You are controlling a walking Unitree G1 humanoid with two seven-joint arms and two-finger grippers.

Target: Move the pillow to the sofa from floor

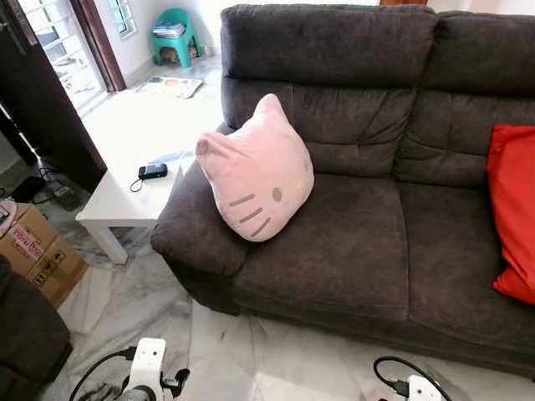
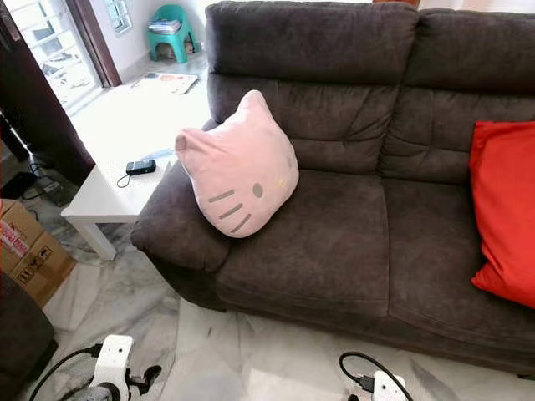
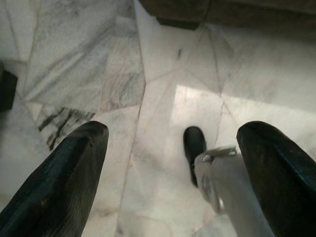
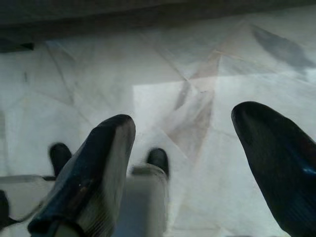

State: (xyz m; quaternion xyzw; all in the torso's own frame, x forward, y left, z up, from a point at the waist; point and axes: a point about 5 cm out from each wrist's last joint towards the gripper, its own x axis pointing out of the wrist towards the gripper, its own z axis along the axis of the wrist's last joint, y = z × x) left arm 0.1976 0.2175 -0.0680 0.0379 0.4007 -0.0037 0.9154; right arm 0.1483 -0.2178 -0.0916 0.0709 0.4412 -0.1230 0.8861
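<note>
Pink cat-face pillow [image 1: 255, 171] propped on the dark sofa [image 1: 359, 234], tilted against its armrest nearest the white bench [image 1: 125, 196]. Red cushion [image 1: 512, 209] at the sofa's far end. Left end effector [image 3: 173, 173] and right end effector [image 4: 182, 163] both spread wide, gripping nothing, above the marble floor [image 3: 163, 74] before the sofa.

Cardboard box [image 1: 38, 251] — red print, unreadable
</note>
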